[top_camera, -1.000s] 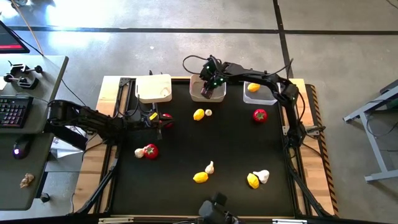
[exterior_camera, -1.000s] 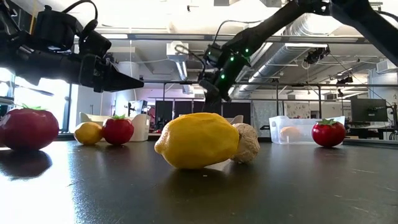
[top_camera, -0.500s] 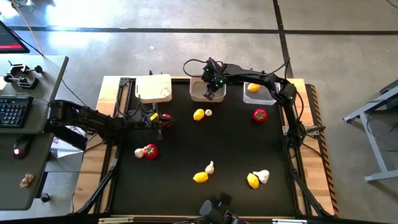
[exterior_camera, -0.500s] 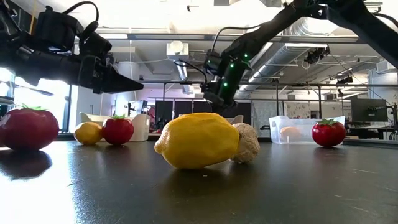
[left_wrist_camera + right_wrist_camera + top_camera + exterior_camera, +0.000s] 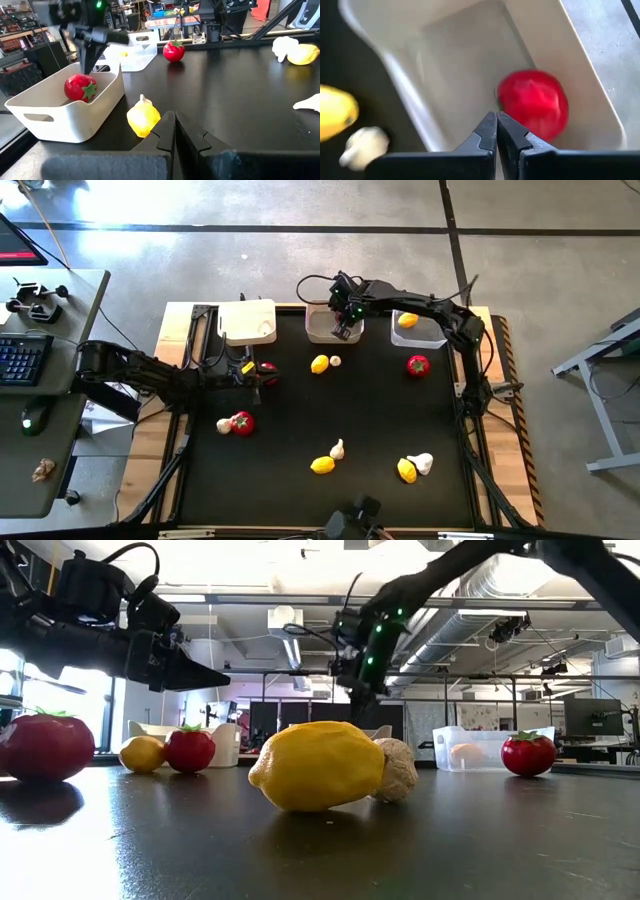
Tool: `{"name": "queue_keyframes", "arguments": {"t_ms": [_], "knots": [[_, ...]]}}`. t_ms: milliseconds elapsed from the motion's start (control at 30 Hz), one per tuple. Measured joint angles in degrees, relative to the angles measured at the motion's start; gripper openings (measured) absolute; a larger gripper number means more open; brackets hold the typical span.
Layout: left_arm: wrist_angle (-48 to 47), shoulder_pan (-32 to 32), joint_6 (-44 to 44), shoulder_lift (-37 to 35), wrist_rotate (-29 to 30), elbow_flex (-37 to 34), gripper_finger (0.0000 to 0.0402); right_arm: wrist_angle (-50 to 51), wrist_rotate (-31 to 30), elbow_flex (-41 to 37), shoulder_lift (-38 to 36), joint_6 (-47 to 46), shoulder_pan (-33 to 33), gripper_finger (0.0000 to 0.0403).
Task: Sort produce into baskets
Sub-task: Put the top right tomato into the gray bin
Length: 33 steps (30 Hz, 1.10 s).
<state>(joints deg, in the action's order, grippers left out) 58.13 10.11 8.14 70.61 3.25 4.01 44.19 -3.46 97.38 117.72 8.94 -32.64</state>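
table [image 5: 370,410]: black mat, produce scattered on it, three baskets in a row along the far edge
right arm [image 5: 430,308]: reaches from the right side across to the middle basket
left arm [image 5: 150,375]: stretched low over the left side of the mat
white basket [image 5: 247,321]: far left of the row; contents cannot be told
middle basket [image 5: 322,325]: greyish-white, holds one tomato [image 5: 534,104]
clear basket [image 5: 416,329]: far right of the row, holds one lemon [image 5: 407,320]
right gripper [image 5: 345,331]: over the near rim of the middle basket, fingers pressed together, grasping nothing; the tomato lies just beyond its tips
left gripper [image 5: 260,373]: near the mat's left edge, fingers clenched with nothing between them, a red piece [image 5: 268,367] just beside it
loose tomatoes: one [image 5: 417,365] in front of the clear basket, one [image 5: 242,422] at the left touching a garlic [image 5: 224,425]
loose lemons: one [image 5: 319,364] in front of the middle basket with a small garlic [image 5: 335,361] just beside it; one [image 5: 322,465] near the front centre beside a garlic [image 5: 338,448]; one [image 5: 407,471] at the front right touching a garlic [image 5: 423,463]
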Motion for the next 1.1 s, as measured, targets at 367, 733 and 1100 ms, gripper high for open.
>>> {"name": "queue_keyframes", "arguments": {"t_ms": [367,733,1100], "knots": [[-0.07,0.00,0.02,0.00,-0.04,-0.02,0.0000,15.62,-3.19,-6.92,-12.40,-7.96,5.19,0.0000],[0.60,-0.02,0.00,-0.02,-0.07,-0.02,0.0000,20.35,-2.53,-31.07,-29.99,-24.46,8.30,0.0038],[1.88,-0.02,0.00,-0.02,-0.04,-0.02,0.0000,27.55,-14.32,-35.76,-30.31,-30.19,10.65,0.0241]]}}
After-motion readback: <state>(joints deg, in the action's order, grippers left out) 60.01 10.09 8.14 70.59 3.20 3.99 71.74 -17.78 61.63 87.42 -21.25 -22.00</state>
